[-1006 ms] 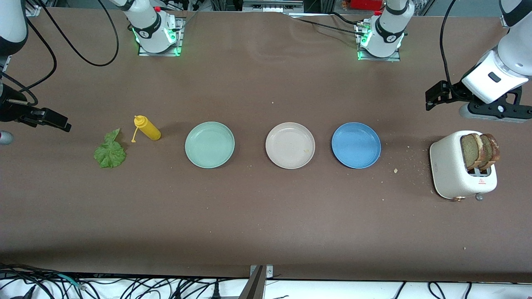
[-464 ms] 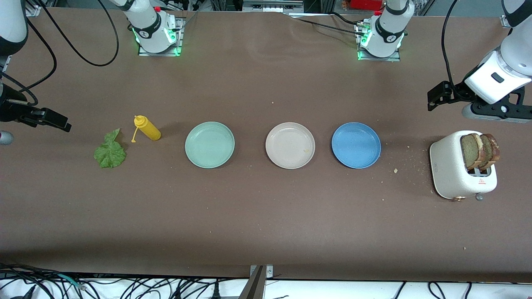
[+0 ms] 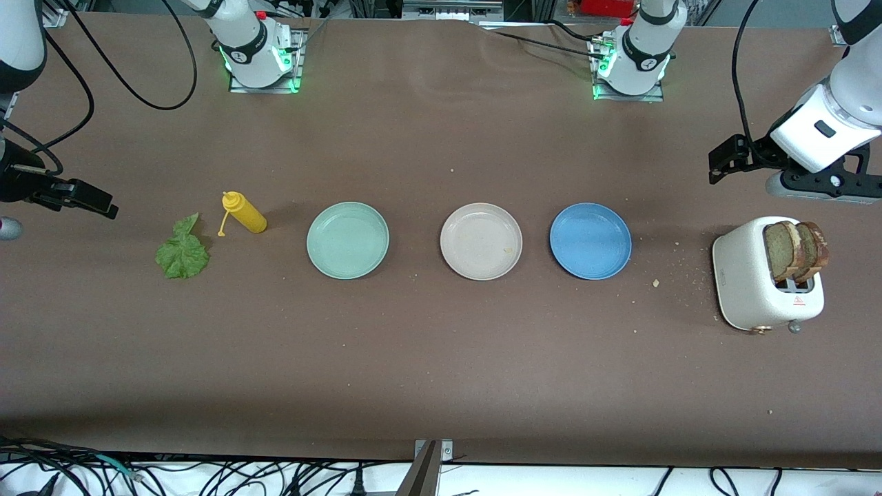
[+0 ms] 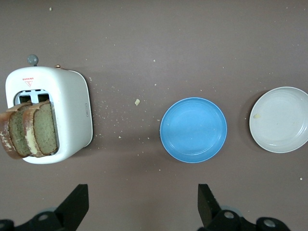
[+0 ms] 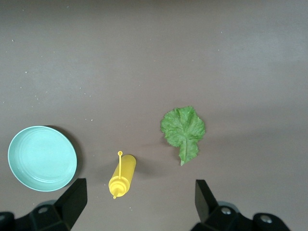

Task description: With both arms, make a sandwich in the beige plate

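Open tabletop (image 3: 441, 358) surrounds the beige plate (image 3: 481, 241)

The blue plate (image 3: 590, 240) and mint-green plate (image 3: 348, 240) flank it, apart; bare brown surface lies nearer and farther from the camera.

Beige plate (image 3: 481, 241) between mint-green plate (image 3: 348, 240) and blue plate (image 3: 590, 240); brown bread (image 3: 794, 250), possibly speckled white toaster (image 3: 758, 284), yellow bottle (image 3: 244, 212), green lettuce (image 3: 182, 251).

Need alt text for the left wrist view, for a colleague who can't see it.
Open left gripper hangs over bare table near a white toaster holding two bread slices. A blue plate sits beside the toaster, then the empty beige plate; crumbs lie scattered between.
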